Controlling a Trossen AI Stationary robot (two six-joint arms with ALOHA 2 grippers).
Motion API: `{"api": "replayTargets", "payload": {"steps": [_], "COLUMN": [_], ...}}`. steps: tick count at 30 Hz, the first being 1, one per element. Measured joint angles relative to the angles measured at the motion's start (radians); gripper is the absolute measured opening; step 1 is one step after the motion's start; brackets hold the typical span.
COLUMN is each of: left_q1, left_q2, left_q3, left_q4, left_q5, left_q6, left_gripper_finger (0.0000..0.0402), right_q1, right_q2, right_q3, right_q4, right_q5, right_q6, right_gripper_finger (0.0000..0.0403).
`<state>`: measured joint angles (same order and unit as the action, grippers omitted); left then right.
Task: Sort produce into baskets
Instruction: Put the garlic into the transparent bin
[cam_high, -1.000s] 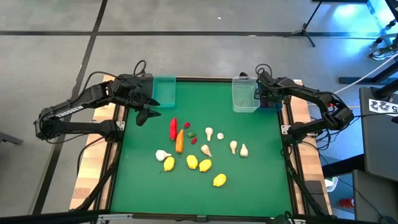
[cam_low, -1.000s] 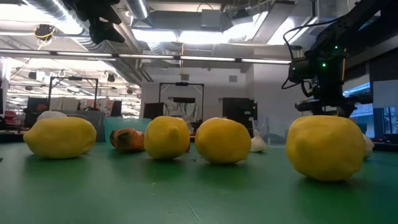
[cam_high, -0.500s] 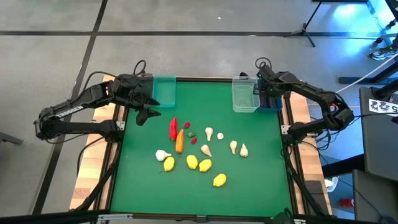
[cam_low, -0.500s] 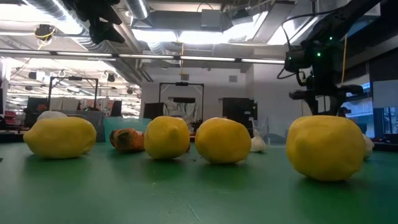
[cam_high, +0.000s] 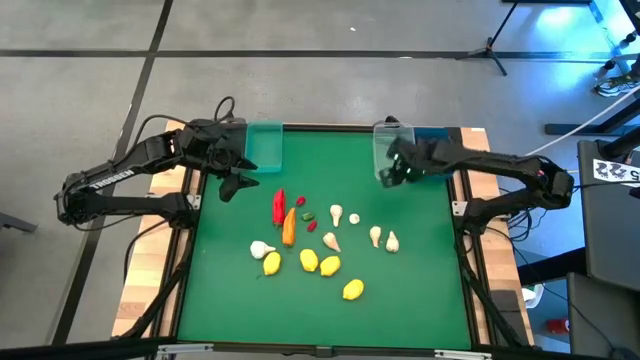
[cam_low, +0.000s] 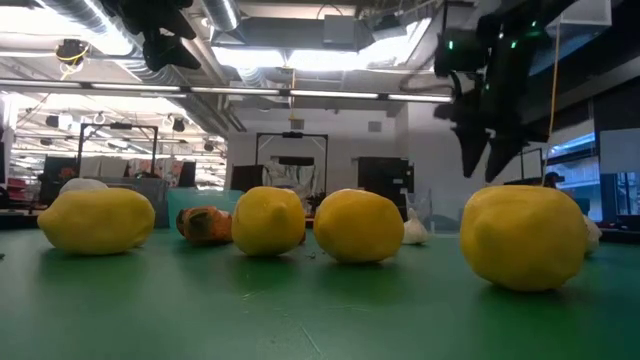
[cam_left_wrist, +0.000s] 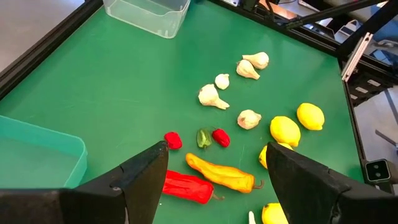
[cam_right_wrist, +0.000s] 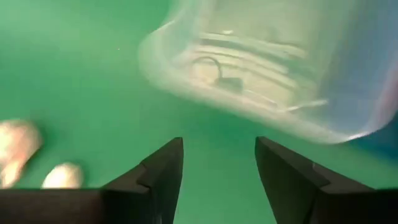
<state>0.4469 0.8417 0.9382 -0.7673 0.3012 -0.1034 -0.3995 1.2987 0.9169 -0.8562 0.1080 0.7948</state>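
Right gripper (cam_high: 393, 170) has swung off the blue bin (cam_high: 432, 134), now beside the clear plastic bin (cam_high: 386, 150), jaws apart, empty. Yellow lemons (cam_high: 329, 265) and white garlic bulbs (cam_high: 336, 214) unsorted mid-mat; next pick likely. Left gripper (cam_high: 235, 184) open, idle.

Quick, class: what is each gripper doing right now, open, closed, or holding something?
Left gripper: open, holding nothing, above the mat beside the teal bin.
Right gripper: open, empty, beside the clear bin.

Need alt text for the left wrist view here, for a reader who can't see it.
The left gripper, open and empty, hovers over a green table near a red pepper and an orange pepper-like piece. Beyond lie garlic bulbs, lemons and small red berries; a teal bin sits near, a clear bin far.
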Motion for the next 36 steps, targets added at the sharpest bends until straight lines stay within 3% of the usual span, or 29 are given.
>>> {"api": "replayTargets", "payload": {"steps": [10,16,20,25,36], "left_q1": [0.0,0.0,0.0,0.0,0.0], "left_q2": [0.0,0.0,0.0,0.001,0.006], "left_q3": [0.0,0.0,0.0,0.0,0.0], "left_q4": [0.0,0.0,0.0,0.0,0.0], "left_q5": [0.0,0.0,0.0,0.0,0.0], "left_q6": [-0.004,-0.003,0.003,0.005,0.009], "left_gripper_finger": [0.0267,0.0267,0.0267,0.0267,0.0267], "right_q1": [0.525,0.732,0.804,0.825,0.816], "right_q2": [0.0,0.006,0.022,0.061,0.127], "right_q3": [0.0,0.0,0.0,0.0,-0.001], "right_q4": [0.046,-0.009,-0.048,-0.025,-0.017], "right_q5": [0.024,0.073,0.076,0.049,0.039], "right_q6": [0.399,0.733,0.874,0.88,0.926], "right_gripper_finger": [0.0198,0.0198,0.0198,0.0207,0.0299]}}
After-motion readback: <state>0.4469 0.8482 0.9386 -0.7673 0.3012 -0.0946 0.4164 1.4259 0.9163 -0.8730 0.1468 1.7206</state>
